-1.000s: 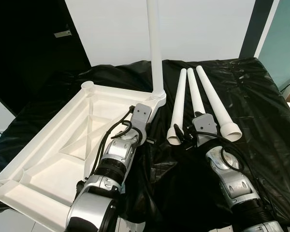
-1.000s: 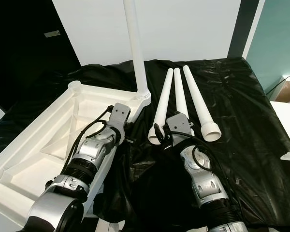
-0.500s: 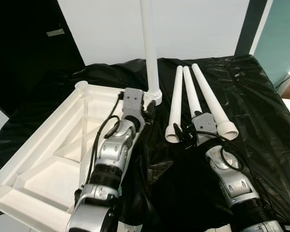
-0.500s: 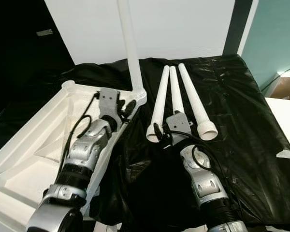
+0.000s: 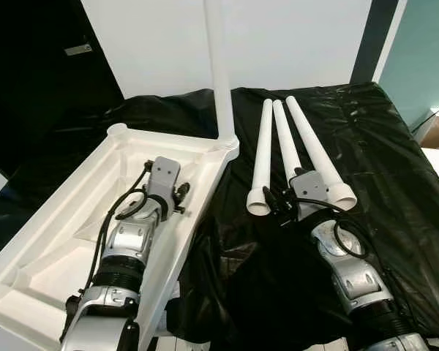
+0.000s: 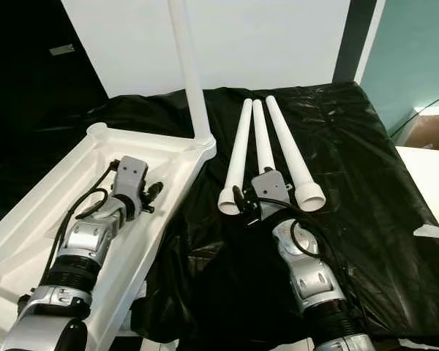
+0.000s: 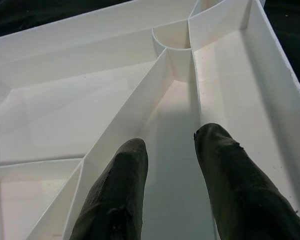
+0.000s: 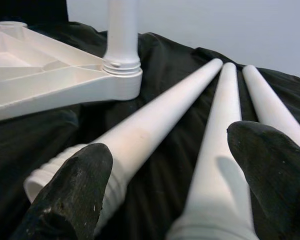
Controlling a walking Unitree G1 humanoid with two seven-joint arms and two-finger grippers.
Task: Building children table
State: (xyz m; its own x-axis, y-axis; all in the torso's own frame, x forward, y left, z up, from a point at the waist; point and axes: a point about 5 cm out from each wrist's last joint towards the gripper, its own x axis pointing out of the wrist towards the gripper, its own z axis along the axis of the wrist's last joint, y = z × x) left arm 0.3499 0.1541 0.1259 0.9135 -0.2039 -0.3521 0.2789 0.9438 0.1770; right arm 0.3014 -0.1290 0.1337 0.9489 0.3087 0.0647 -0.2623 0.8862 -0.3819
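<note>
While one leg (image 5: pixel 220 69) stands screwed into the upturned tabletop (image 5: pixel 55 241) | right gripper (image 8: pixel 190 185), released, straddles the middle loose leg (image 8: pixel 217 150) beside that tabletop | left gripper (image 7: pixel 170 175), released, hovers inside it | legs look light, stiff, smooth: best gripped near the threaded end.

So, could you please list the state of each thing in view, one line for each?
Tabletop: upside down, ribs up.
Fitted leg: upright in the far corner socket.
Loose legs: three, lying side by side on the black sheet.
Left pincer: open, over the ribs, holding nothing.
Right pincer: open, fingers either side of the middle loose leg's end, not closed on it.
</note>
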